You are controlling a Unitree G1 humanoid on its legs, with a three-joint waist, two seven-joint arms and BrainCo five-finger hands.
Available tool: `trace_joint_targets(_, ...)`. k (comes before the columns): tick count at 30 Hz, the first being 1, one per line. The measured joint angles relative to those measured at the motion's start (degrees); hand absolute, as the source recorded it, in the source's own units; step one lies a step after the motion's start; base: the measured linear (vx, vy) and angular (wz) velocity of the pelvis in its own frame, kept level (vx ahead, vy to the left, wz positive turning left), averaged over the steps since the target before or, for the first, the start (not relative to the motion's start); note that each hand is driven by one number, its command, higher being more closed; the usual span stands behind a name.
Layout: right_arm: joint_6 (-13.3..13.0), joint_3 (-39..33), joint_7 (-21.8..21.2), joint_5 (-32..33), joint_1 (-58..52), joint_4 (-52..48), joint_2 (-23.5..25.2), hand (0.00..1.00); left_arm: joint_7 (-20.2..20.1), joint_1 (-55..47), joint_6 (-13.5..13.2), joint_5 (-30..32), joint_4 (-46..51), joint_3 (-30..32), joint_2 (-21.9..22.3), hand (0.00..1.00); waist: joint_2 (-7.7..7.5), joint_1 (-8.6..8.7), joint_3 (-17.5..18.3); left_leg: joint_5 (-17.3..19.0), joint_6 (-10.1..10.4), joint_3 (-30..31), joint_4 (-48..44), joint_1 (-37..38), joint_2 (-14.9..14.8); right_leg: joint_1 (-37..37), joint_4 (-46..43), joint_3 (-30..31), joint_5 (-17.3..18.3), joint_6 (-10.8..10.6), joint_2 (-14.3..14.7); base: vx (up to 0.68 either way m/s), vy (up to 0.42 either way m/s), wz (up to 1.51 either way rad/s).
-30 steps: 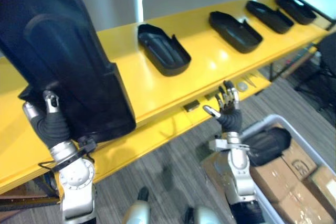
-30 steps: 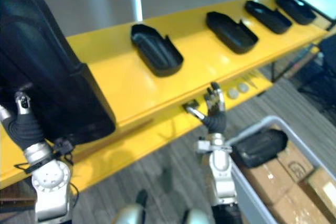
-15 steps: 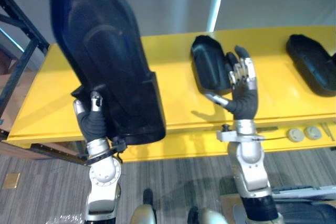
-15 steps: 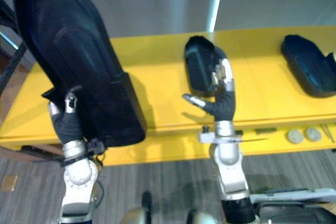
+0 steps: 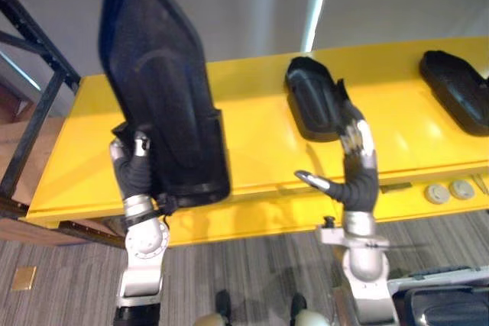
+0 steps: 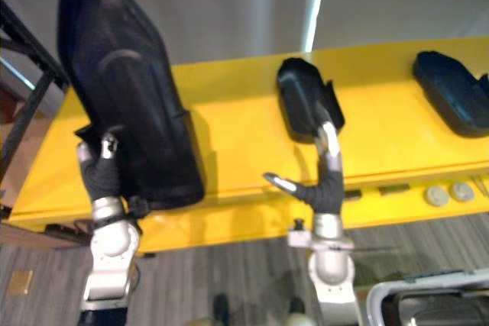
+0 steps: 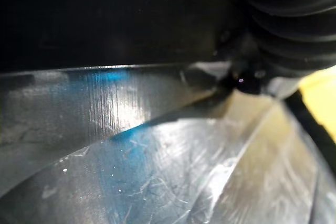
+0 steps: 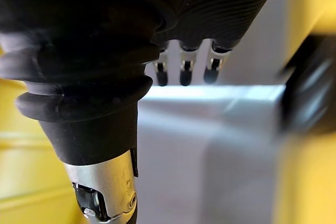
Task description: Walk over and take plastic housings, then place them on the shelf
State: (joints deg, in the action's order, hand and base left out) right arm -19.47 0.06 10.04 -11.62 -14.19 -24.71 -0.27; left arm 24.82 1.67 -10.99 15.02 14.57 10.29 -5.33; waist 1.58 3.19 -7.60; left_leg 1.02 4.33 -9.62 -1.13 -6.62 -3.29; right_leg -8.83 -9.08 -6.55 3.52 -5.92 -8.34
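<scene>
The left hand [image 5: 136,173] clamps 1 plastic housing [image 5: 157,89] with its thumb and holds it upright over the left end of the yellow shelf [image 5: 252,139], not yet set down. 2 other housings [image 5: 313,101] already lie there. The right hand [image 5: 357,181] is spread and empty.

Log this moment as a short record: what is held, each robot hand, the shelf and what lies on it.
held: black housing, upright over the shelf's left end
left robot hand: thumb clamped on the black housing's lower edge
right robot hand: open, empty, raised in front of the shelf
shelf: long, yellow
on shelf: middle housing and right housing, both lying flat
</scene>
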Motion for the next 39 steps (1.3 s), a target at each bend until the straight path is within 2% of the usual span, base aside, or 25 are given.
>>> trace_joint_targets(3,0.11,-5.83,0.35,-0.51,-4.77,0.86,1.28,0.0,0.11,0.04,0.68,0.92,-0.07,2.4,-0.02,1.0,-0.04,1.62,0.09,-0.26,-0.02,-1.06,1.19,0.71,-0.08,0.14,1.74,1.14,-0.89,-0.25,0.38,0.07,0.005,-0.26)
trace_joint_targets(6,0.28,-11.45,1.56,-0.55,-8.66,5.77,3.54,0.0,0.2,0.07,1.31,1.19,-1.04,3.13,-0.02,1.0,-0.02,2.66,0.24,-0.32,0.02,-2.66,2.75,1.84,-0.2,0.11,2.84,2.57,-1.51,-0.27,0.83,0.06,0.001,-0.25)
trace_joint_targets(8,1.35,-14.28,2.82,-0.61,-10.34,12.72,4.88,0.0,0.19,0.07,1.85,1.22,-1.78,3.59,-0.02,1.0,-0.03,3.24,0.38,-0.33,0.03,-3.5,3.64,2.8,-0.23,0.11,2.87,3.52,-1.58,-0.34,1.04,0.06,0.007,-0.16)
trace_joint_targets(10,2.21,-15.07,3.44,-0.6,-11.12,18.09,5.17,0.0,0.2,0.58,2.62,1.16,-2.54,5.18,-0.09,1.0,0.01,4.03,0.43,-0.32,0.03,-3.54,3.75,2.81,-0.25,0.05,2.88,3.57,-1.67,-0.49,1.08,0.02,0.002,-0.05)
trace_joint_targets(15,3.63,-15.81,3.1,-0.48,-12.09,30.36,5.57,0.0,-0.27,3.94,5.18,-0.05,-7.37,7.37,-3.22,1.0,0.08,4.01,0.47,-0.35,0.04,-3.81,3.85,2.91,-0.67,0.1,3.55,3.66,-3.06,-0.47,1.55,-0.01,-0.004,-0.04)
trace_joint_targets(17,3.81,-15.8,2.31,-0.45,-11.88,35.03,5.24,0.0,-0.35,6.53,6.51,-1.64,-11.21,7.04,-5.27,1.0,0.07,3.91,0.48,-0.36,0.04,-3.7,3.52,2.75,-0.65,0.09,3.62,3.79,-3.4,-0.25,1.52,-0.02,0.003,0.01)
trace_joint_targets(18,4.68,-15.79,2.18,-0.4,-11.42,39.99,5.18,0.0,-0.57,9.57,8.17,-1.74,-15.84,6.96,-7.01,1.0,0.05,3.89,0.49,-0.5,0.03,-3.51,3.52,2.65,-0.58,0.08,3.62,3.8,-3.52,-0.14,1.47,-0.04,0.001,0.02)
trace_joint_targets(24,7.1,-15.7,1.18,0.39,-8.86,51.14,4.03,0.0,-2.23,18.82,12.57,-4.0,-29.73,4.61,-12.11,1.0,0.1,4.03,0.46,-0.91,0.28,-3.35,3.65,2.45,-0.62,-0.12,3.63,4.26,-3.51,-0.11,1.55,-0.04,-0.012,0.0)
trace_joint_targets(30,8.64,-15.62,1.07,2.16,-5.98,56.53,2.36,0.0,-5.3,29.82,13.53,-7.56,-42.86,-0.23,-17.06,1.0,0.45,4.33,-0.05,-1.83,0.19,-3.27,3.69,1.07,-0.56,-1.53,3.4,4.96,-3.66,0.12,1.57,-0.03,-0.012,0.0)
trace_joint_targets(33,9.19,-15.42,0.92,4.18,-5.03,58.64,2.05,0.0,-7.32,35.87,13.67,-10.26,-51.81,-3.09,-19.01,1.0,0.48,5.13,-0.44,-2.16,0.04,-3.25,3.63,0.68,-0.52,-2.03,3.08,4.98,-3.67,0.13,1.55,0.0,0.0,0.0)
trace_joint_targets(35,9.32,-14.14,0.75,4.42,-3.7,59.75,1.79,0.0,-9.0,41.91,13.88,-10.69,-57.54,-5.67,-20.67,1.0,0.24,5.7,-2.86,-2.48,-0.14,-3.23,3.6,0.67,-0.3,-2.19,2.73,5.06,-3.67,0.14,1.38,0.0,0.0,0.0)
trace_joint_targets(39,9.33,-13.82,-0.13,6.45,-2.37,60.28,1.43,0.0,-10.41,47.37,14.15,-10.62,-62.2,-6.59,-21.29,1.0,0.25,6.61,-4.84,-2.56,-0.14,-3.32,3.75,0.56,-0.09,-2.43,2.7,5.16,-3.67,0.14,1.27,0.0,0.0,-0.01)
